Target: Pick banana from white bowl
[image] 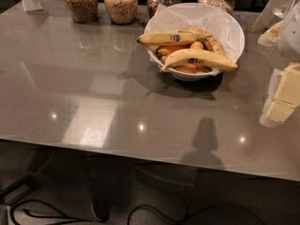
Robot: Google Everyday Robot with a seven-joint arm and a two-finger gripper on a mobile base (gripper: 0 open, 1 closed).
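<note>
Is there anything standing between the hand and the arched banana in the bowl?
Nothing visible does. The hand is at the right edge, to the right of the bowl. The banana lies on top at the bowl's front, its right end toward the hand; only bare table lies between.

Dim, table glare (bright gripper, rt)
</note>
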